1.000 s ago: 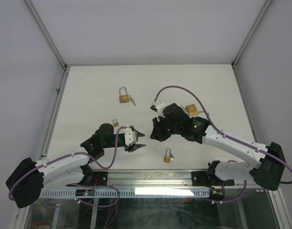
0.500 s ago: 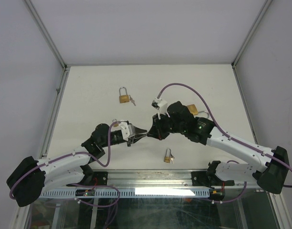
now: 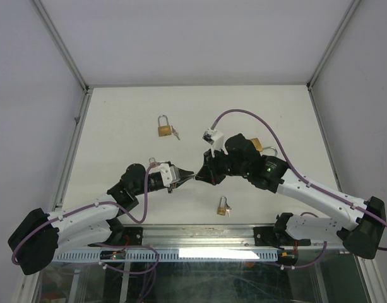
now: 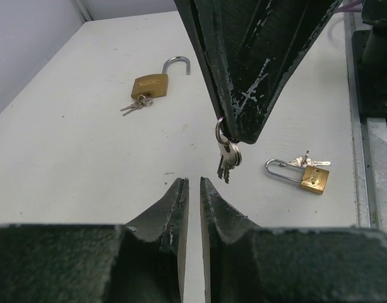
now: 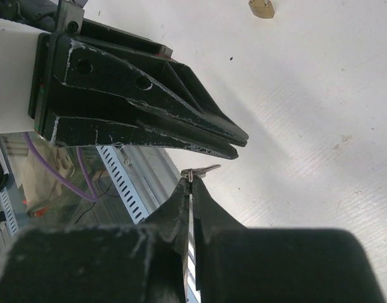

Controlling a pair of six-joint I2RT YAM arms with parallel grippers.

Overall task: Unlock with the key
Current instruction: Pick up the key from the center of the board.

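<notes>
Grippers meet almost tip to tip above the table (image 3: 117,120), near its front middle. The right gripper (image 5: 190,187) is clamped tight on a key ring (image 4: 226,154). The ring is pinched at its fingertips, and in the left wrist view the keys hang below them, clear of the table. The left gripper (image 4: 193,187) points at that ring with its jaws narrow, a slim gap between them and nothing in it. The keys hang just beyond its tips and a little to one side; I cannot tell whether they touch.

Four padlocks lie on the table in the top view. The far padlock (image 3: 163,128) is well beyond the left gripper, with loose keys (image 3: 175,132) just beside its body. A small padlock (image 3: 153,163) lies by the left arm (image 3: 92,211), partly hidden. A third padlock (image 3: 255,145) is half covered by the right arm (image 3: 294,183). The near padlock (image 3: 223,207) lies on the near side of the right gripper, close to the front rail (image 3: 199,232). In the left wrist view its shackle is seated, with keys beside it.

That same view shows an open padlock (image 4: 150,83) farther off, its shackle swung free and keys at its body. I cannot tell for certain which of the four it is.
</notes>
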